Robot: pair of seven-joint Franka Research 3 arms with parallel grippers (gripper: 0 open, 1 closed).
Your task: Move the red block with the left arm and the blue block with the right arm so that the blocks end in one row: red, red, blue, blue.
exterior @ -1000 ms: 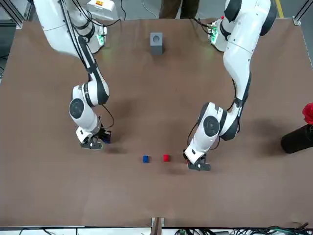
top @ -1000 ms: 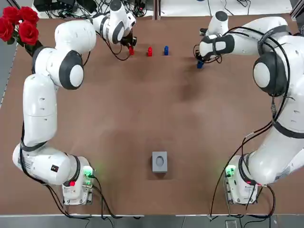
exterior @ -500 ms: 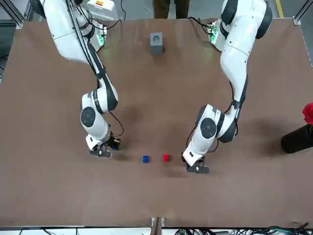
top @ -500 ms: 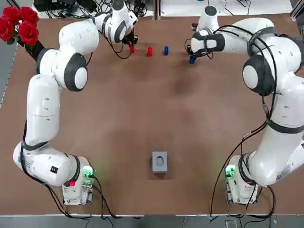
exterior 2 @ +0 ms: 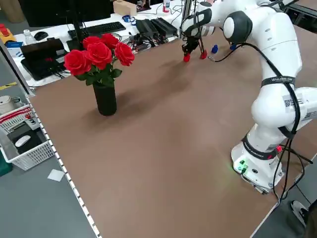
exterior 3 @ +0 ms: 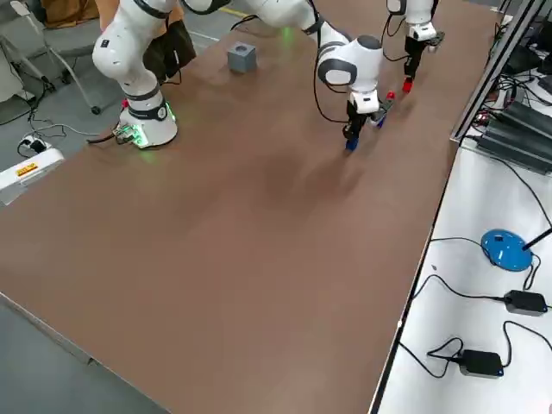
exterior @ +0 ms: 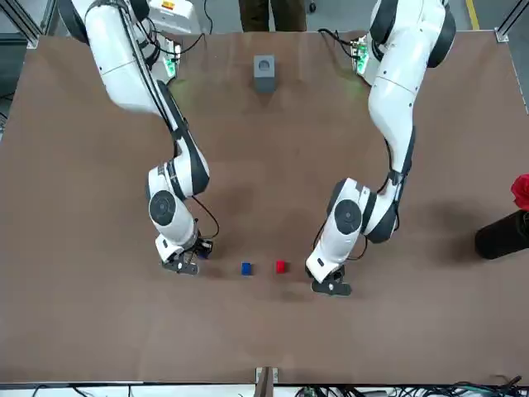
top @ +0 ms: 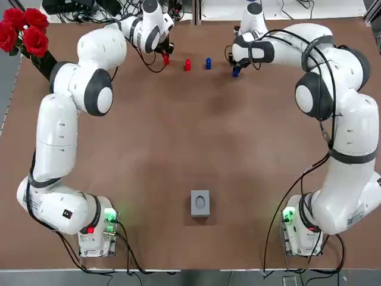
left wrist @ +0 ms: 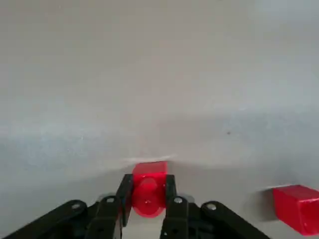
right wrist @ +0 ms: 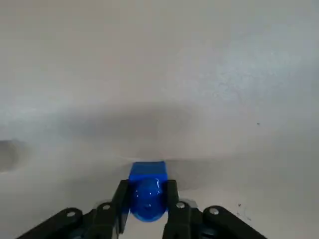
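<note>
Top: left gripper (top: 166, 55) is pinching held red block (top: 166, 59), just left of resting red block (top: 187, 64) & resting blue block (top: 208, 62); right gripper (top: 236, 69) is pinching held blue block (top: 236, 72), near row's right end. Wrist views: each block is sitting clamped on both sides.

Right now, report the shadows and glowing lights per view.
Left wrist view: a soft shadow band crosses the table beyond the red block in the left gripper. Right wrist view: likewise beyond the blue block in the right gripper. Top view: green lights glow at both arm bases.
</note>
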